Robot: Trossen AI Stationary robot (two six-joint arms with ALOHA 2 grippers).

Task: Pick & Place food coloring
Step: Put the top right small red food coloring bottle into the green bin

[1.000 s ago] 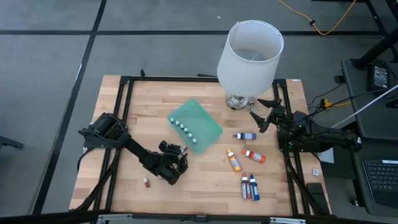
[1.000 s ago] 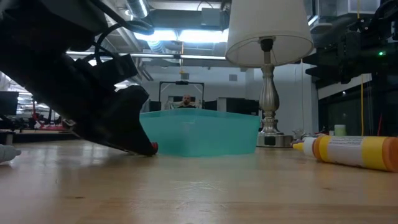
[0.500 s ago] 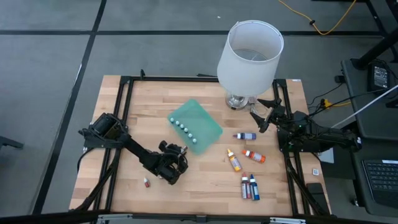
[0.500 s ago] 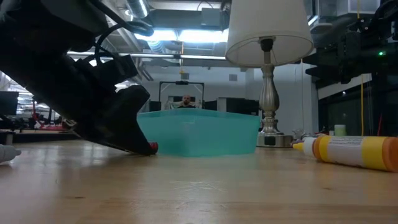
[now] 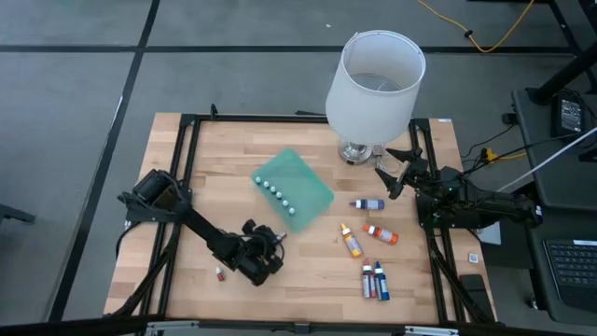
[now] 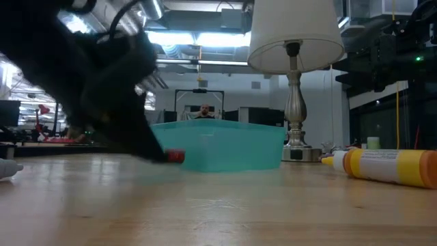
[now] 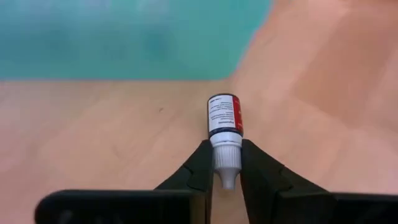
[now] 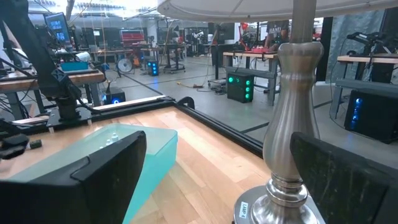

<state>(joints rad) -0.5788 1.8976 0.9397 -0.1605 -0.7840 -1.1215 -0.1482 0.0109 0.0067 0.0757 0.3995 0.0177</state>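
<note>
My left gripper point(image 5: 268, 254) is low over the table's near middle, shut on a tiny red-labelled dropper bottle point(image 7: 224, 117) with a white cap; its red shows in the low view point(image 6: 175, 156). More food coloring lies on the table: a purple bottle point(image 5: 368, 203), a yellow one point(image 5: 381, 233), an orange one point(image 5: 351, 241), a red and blue pair point(image 5: 375, 280) and a tiny one point(image 5: 219, 274). Several white-capped ones point(image 5: 276, 190) sit in the top of the green box point(image 5: 303, 177). My right gripper point(image 5: 396, 173) waits open by the lamp base. My left gripper pinches the bottle's white cap point(image 7: 226, 155) between its two fingertips point(image 7: 200, 163). The fingers come in low, slanting from the near left toward the green box. The bottle's body sticks out ahead of the fingertips; whether it is clear of the table I cannot tell.
A lamp with a large white shade point(image 5: 375, 84) stands at the far right, its metal base point(image 8: 292, 155) right before my right gripper. A black frame point(image 5: 187, 126) runs along the table's edges. Bare wood lies at the near left.
My left gripper has shifted a little toward the table's near side and turned. In the low view the arm has swung and blurred, and the bottle's red end has moved slightly to the right with it.
</note>
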